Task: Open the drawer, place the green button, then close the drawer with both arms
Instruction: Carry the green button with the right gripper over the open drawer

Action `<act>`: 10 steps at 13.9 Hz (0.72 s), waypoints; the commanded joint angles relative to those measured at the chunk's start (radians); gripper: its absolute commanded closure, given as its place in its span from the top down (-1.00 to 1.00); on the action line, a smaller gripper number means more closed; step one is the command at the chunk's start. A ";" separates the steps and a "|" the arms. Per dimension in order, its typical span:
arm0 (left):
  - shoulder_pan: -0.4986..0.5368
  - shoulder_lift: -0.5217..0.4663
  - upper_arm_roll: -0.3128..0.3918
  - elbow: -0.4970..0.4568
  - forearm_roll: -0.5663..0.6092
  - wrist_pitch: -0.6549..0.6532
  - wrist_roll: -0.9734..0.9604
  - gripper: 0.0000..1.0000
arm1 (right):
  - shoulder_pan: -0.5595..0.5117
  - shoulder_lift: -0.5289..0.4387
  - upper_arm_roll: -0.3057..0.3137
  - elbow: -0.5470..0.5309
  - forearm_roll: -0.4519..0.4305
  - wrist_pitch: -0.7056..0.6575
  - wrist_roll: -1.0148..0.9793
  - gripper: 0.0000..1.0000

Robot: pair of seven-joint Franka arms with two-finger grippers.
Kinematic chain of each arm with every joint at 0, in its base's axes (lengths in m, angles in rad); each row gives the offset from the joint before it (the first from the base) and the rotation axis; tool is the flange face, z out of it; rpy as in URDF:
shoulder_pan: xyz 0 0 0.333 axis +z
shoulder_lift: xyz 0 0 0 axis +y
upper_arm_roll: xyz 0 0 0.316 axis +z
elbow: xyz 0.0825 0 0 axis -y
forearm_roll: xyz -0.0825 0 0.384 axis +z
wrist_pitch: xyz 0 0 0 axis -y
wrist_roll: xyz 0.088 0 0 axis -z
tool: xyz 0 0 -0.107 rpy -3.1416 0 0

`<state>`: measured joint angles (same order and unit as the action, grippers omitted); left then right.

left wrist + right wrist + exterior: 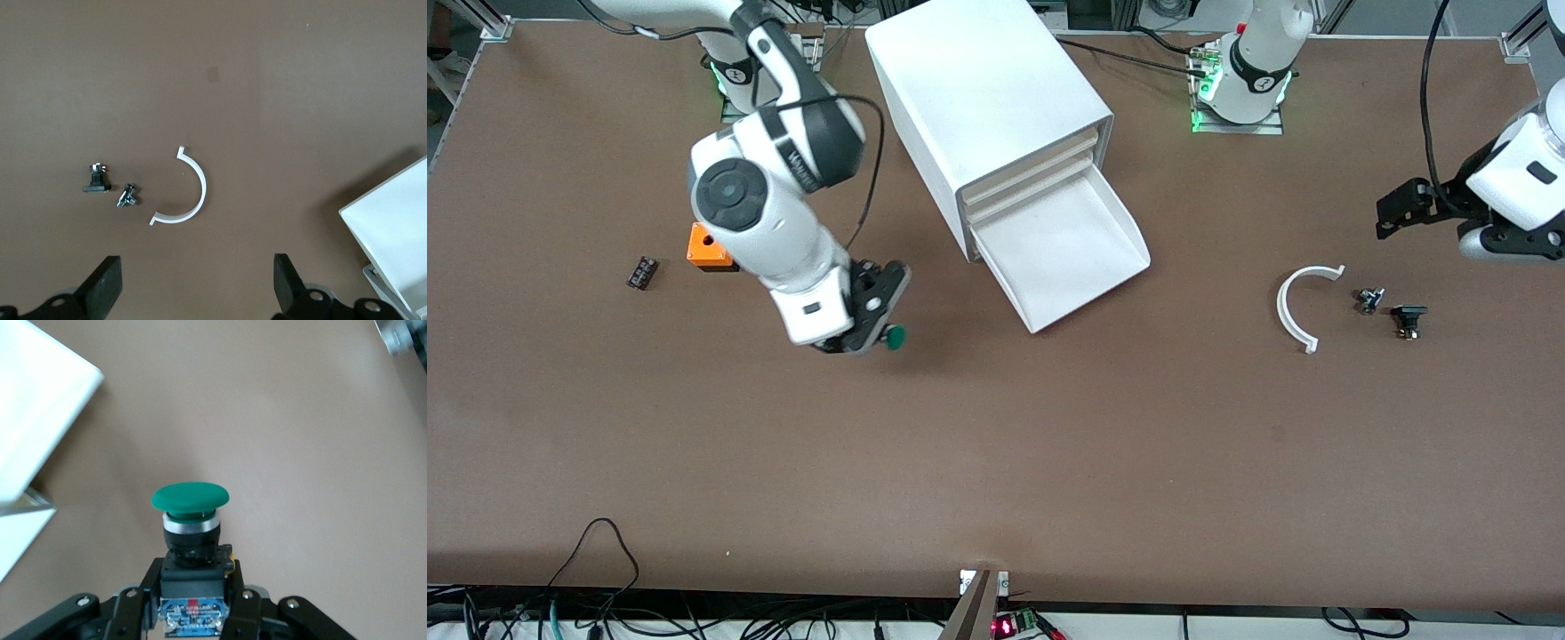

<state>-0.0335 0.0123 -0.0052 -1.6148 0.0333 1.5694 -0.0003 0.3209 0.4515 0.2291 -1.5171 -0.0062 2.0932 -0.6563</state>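
The drawer (1067,253) is pulled out of the bottom of the white cabinet (983,107), and its tray shows nothing inside. My right gripper (879,333) is shut on the button (895,336), clamping its black-blue body (192,587) with the green cap (190,498) pointing outward. It hangs over bare table between the orange cube and the drawer. One corner of the drawer (40,407) shows in the right wrist view. At the table's left-arm end, my left gripper (1400,213) waits open and holds nothing, with its fingers (100,283) spread wide over the table.
An orange cube with a hole (707,247) sits partly under the right arm. A small black part (641,272) lies toward the right arm's end. A white curved piece (1296,307) and two small black parts (1369,300) (1408,320) lie near the left gripper.
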 commanded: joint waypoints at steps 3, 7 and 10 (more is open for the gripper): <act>0.009 -0.057 -0.001 -0.077 0.014 0.034 -0.015 1.00 | 0.009 0.045 0.113 0.097 -0.015 -0.022 -0.204 -0.50; 0.011 -0.057 0.005 -0.077 0.013 0.032 -0.013 1.00 | 0.119 0.102 0.115 0.173 -0.073 -0.028 -0.244 -0.49; 0.009 -0.055 0.004 -0.073 0.013 0.032 -0.014 1.00 | 0.203 0.182 0.113 0.265 -0.112 -0.041 -0.336 -0.49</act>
<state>-0.0256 -0.0197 0.0016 -1.6668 0.0333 1.5873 -0.0056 0.4757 0.5538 0.3416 -1.3645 -0.0808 2.0909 -0.9280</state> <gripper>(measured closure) 0.000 0.595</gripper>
